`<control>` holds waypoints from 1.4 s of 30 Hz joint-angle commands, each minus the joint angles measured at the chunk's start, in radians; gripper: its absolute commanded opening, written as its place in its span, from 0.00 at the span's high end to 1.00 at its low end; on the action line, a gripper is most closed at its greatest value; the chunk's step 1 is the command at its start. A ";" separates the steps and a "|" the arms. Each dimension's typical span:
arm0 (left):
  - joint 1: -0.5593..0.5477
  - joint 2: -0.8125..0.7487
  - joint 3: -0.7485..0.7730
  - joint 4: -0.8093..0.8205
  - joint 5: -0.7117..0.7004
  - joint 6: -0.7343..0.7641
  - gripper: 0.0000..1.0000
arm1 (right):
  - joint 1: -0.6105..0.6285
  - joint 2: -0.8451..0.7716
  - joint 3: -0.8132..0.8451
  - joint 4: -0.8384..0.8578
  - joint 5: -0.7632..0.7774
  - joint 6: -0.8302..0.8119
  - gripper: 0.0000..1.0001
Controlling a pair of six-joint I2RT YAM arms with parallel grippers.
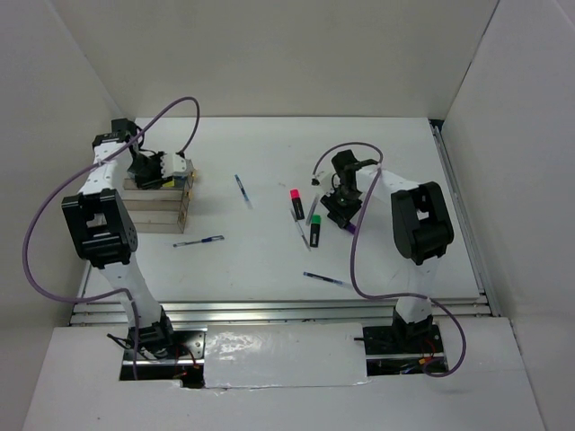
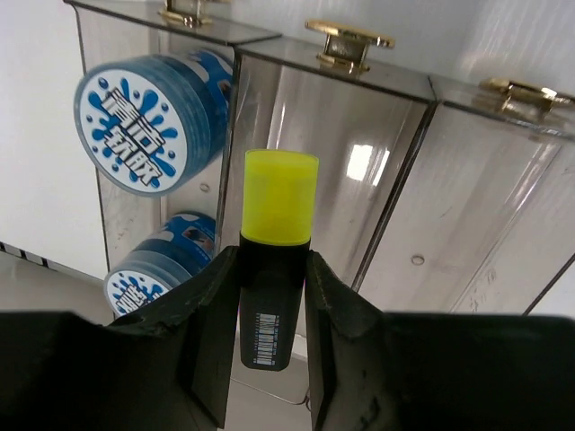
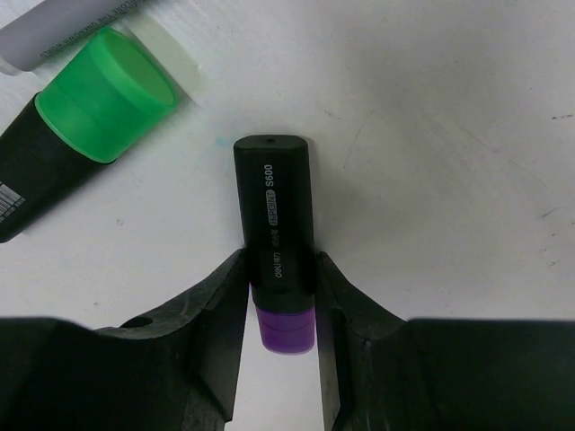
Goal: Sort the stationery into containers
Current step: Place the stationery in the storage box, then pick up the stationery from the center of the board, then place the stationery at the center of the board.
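Observation:
My left gripper (image 1: 148, 169) is over the clear organizer box (image 1: 163, 205) at the left. In the left wrist view it (image 2: 272, 269) is shut on a yellow-capped highlighter (image 2: 274, 233), cap towards the middle compartment (image 2: 341, 171). Two blue-white tubs (image 2: 144, 112) (image 2: 157, 269) lie in the left compartment. My right gripper (image 1: 346, 214) is shut on a purple-capped highlighter (image 3: 274, 197) low at the table; its jaws (image 3: 280, 269) press both sides of the barrel. A green-capped highlighter (image 3: 90, 135) lies just to the left, also seen from above (image 1: 315, 232). A pink-capped highlighter (image 1: 296, 205) lies nearby.
Thin pens lie loose on the table: one at centre back (image 1: 243, 190), one near the box (image 1: 199, 241), one near the front (image 1: 328, 280), one beside the green highlighter (image 1: 302, 230). White walls enclose the table on three sides.

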 commanded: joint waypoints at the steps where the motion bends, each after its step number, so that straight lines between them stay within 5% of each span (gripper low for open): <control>1: 0.008 0.031 0.045 -0.048 0.007 0.091 0.97 | -0.004 0.023 0.053 -0.064 -0.015 -0.026 0.77; 6: 0.022 0.047 0.020 -0.009 -0.023 0.094 0.81 | -0.002 0.019 0.044 -0.069 -0.001 -0.034 0.82; 12: 0.036 0.056 0.013 0.037 -0.048 0.065 0.48 | -0.001 0.008 0.044 -0.074 -0.001 -0.032 0.94; 18: 0.037 0.040 0.062 0.023 -0.003 0.037 0.25 | 0.010 -0.033 0.067 -0.089 0.007 -0.031 0.99; 26: 0.067 -0.035 0.137 0.007 0.118 -0.046 0.23 | 0.045 -0.128 0.188 -0.175 -0.036 0.001 1.00; 30: 0.094 -0.105 0.129 0.087 0.223 -0.229 0.23 | 0.190 -0.147 0.257 -0.201 -0.048 0.035 1.00; 35: 0.125 -0.220 0.036 0.178 0.305 -0.467 0.18 | 0.372 -0.035 0.385 -0.207 -0.048 0.095 0.99; 37: 0.148 -0.269 0.004 0.202 0.328 -0.536 0.02 | 0.450 0.037 0.440 -0.202 -0.036 0.109 0.99; 42: 0.172 -0.354 -0.068 0.092 0.443 -0.591 0.01 | 0.574 0.175 0.500 -0.175 0.019 0.122 0.97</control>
